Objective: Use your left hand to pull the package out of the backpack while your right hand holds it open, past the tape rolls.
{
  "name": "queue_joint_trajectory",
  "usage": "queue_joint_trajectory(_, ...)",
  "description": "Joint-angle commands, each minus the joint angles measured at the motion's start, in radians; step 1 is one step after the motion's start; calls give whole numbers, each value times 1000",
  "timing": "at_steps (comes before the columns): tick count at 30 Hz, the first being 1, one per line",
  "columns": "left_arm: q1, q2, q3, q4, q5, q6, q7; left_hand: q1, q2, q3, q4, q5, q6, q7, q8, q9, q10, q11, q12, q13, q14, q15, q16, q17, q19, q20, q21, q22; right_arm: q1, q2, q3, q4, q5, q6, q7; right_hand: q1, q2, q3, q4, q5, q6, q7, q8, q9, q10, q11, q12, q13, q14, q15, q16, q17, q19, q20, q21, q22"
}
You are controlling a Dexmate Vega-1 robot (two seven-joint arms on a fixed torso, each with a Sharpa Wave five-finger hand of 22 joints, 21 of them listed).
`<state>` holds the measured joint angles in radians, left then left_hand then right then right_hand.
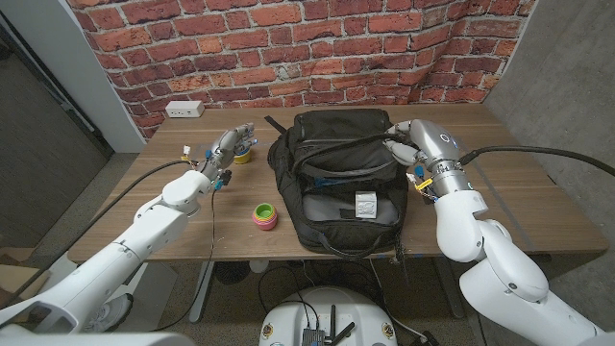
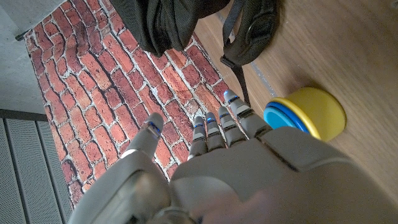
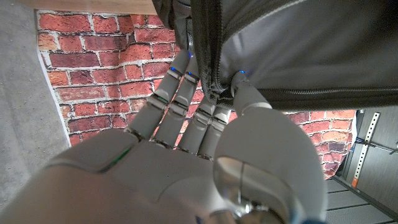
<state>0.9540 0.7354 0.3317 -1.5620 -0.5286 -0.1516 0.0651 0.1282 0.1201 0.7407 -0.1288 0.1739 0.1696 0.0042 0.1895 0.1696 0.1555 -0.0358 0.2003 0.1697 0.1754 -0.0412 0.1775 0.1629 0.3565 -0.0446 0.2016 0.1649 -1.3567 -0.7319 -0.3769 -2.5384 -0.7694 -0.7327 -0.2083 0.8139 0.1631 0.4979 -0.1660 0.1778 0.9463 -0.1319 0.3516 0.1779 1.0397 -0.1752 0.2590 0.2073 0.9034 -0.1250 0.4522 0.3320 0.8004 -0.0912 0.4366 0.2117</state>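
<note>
The black backpack [image 1: 327, 144] lies open in the middle of the table, and a small white package [image 1: 364, 204] shows inside its lower compartment. My right hand [image 1: 407, 144] grips the bag's upper right rim. In the right wrist view that right hand [image 3: 205, 149] pinches the zippered edge of the backpack [image 3: 298, 50] between thumb and fingers. My left hand [image 1: 227, 147] hovers left of the bag, holding nothing, beside a yellow and blue tape roll [image 1: 243, 153]. The left wrist view shows the left hand [image 2: 217, 149] with fingers apart near that tape roll [image 2: 308, 112] and the backpack [image 2: 180, 22].
A pink and green tape roll [image 1: 264, 215] stands on the table [image 1: 519, 192] left of the bag's lower part. A white power strip [image 1: 184, 110] lies at the back left. A brick wall rises behind the table.
</note>
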Motion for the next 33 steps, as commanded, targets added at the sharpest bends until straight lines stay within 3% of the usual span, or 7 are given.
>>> queue_joint_trajectory(1,9,23,-1,5,7,-37,-50,18,23,3,-15,-1,23,-6,10,5,18,-1,6,5,14,-4,5,1,13,-35,4,5,56,-17,-9,-19,23,-75,17,12,2,6,0,7,8,-2,-2,10,7,-1,-1,5,10,-95,0,5,11,-124,9,4)
queue_joint_trajectory(20,58,61,-14,-45,20,-62,-65,54,16,2,-46,-2,68,-23,13,5,45,-11,5,5,37,-17,5,1,27,-35,1,5,184,-32,-34,3,125,-154,30,14,1,6,1,8,11,4,-9,10,11,5,-3,10,17,-94,-2,9,10,-124,19,5)
queue_joint_trajectory(33,87,111,-25,-76,7,-66,-123,73,7,-1,-55,0,80,-27,10,5,56,-14,4,5,47,-21,4,1,35,-37,0,4,305,-34,-110,3,170,-274,34,14,0,4,2,9,14,7,-14,11,16,8,-4,13,23,-91,-1,12,13,-124,27,5)
